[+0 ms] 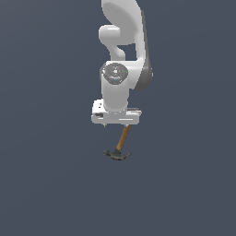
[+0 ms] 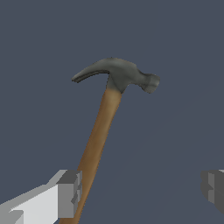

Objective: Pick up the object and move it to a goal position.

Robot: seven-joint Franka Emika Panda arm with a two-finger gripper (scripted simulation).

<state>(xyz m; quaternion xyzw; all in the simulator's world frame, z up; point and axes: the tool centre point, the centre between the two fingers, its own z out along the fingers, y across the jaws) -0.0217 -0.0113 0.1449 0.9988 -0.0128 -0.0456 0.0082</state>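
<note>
Clearly, the hammer (image 1: 120, 146) lies on the ground below the claw (image 1: 120, 123), with its brown handle going toward the white hand of the arm (image 1: 120, 55) and its dark grey head at the far end. In the exterior view the handle is tilted a little, the head lying more to that view's left than the top of the handle. No clear shadow shows under the head on the plain blue-grey background (image 1: 46, 184), but I judge that the hammer is not lifted.

In the wrist view one finger (image 2: 69, 193) touches the side of the handle (image 2: 97, 140), while the other finger (image 2: 213, 189) stands well apart from it, with open space between. So the claw looks spread and not clamped on the handle in this view.

I think the step in hand is the bringing of the open claw to the hammer to grasp it. No goal mark is visible in either view, so how far remains cannot be judged. The next move calls for a firm closing on the handle first, because the heavy head at the far end can make the hammer swing or slip.
</note>
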